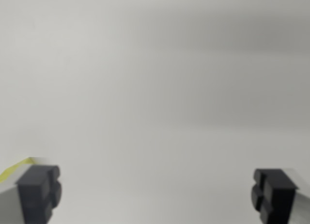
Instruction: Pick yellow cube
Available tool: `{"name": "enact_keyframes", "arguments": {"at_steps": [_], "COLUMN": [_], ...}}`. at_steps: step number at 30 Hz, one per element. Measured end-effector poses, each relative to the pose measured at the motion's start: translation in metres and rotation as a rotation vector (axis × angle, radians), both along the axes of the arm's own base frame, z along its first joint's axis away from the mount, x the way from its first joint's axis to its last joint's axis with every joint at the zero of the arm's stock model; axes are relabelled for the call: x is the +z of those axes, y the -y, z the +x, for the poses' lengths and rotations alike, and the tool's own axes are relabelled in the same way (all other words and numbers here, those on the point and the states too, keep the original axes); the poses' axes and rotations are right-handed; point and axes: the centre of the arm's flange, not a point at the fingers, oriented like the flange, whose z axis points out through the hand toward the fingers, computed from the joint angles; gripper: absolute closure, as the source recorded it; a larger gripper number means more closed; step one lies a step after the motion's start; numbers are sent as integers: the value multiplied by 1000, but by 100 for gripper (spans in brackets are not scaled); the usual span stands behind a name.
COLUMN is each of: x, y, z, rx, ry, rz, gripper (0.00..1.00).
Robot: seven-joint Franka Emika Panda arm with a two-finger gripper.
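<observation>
My gripper (156,195) stands open over a plain white surface (160,88), with nothing between its fingers. Its two dark fingertips show at the bottom of the wrist view, one (39,192) at the left and one (273,195) at the right. A thin yellow-green sliver (14,168) peeks out at the wrist view's left edge, just above the left finger; it is too small and blurred to say whether it is the yellow cube. No whole cube is in view.
The blurred white surface fills the picture, with a soft grey shadow band (232,35) across the upper right.
</observation>
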Motion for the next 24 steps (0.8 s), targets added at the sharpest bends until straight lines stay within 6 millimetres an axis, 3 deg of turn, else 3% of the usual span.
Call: {"name": "enact_keyframes", "arguments": {"at_steps": [8,24], "x": [-3,-28], "y": [-2,-27], "z": [-3,-27], "rx": [12,68], "ry": [1,6], "rz": [1,5], "gripper": [0,0]}}
